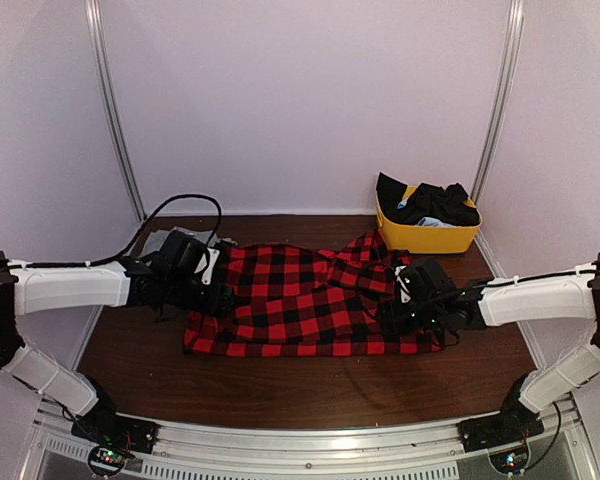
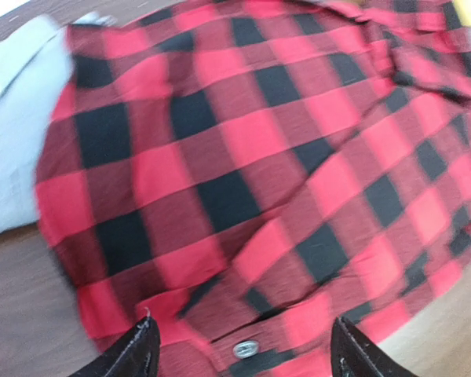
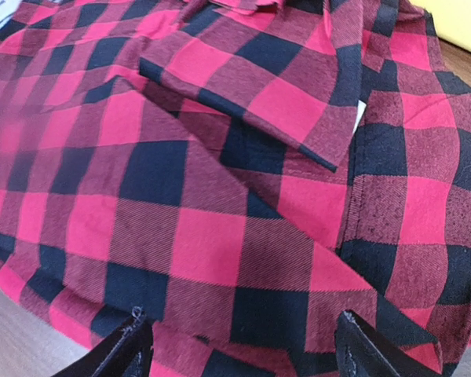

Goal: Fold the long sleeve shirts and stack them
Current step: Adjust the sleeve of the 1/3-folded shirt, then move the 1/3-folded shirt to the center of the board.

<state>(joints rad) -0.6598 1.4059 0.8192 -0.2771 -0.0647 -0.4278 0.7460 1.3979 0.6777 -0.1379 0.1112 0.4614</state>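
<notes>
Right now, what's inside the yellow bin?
The yellow bin holds black clothes heaped above its rim, with a light blue piece among them. Whatever lies beneath is covered.

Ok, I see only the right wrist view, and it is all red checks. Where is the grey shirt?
Observer: The grey shirt lies at the left end of the flannel. The flannel's edge seems to overlap it.
Operator: And on the left side, is something held?
Observer: No, the left end effector is open over the flannel's button edge.
Operator: What stands at the back?
Observer: A yellow bin with dark clothes inside, at the back right.
</notes>
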